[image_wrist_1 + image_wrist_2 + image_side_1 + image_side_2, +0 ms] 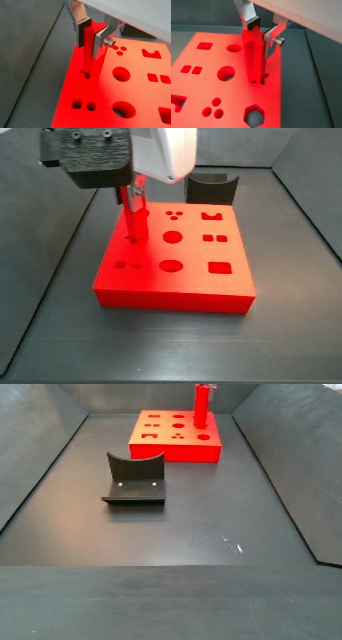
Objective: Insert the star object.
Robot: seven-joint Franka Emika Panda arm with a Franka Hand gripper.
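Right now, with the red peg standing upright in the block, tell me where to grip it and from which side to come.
Grip the star object at its upper end, coming straight down from above. It stands upright with its lower tip at a hole in the red block, so only the top is free. The claw already clamps it there, plates on two opposite faces.

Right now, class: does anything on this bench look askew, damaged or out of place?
Nothing stands out. The gripper holds the star object upright, its tip at a hole in the red block, which lies flat. The fixture stands apart on the floor.
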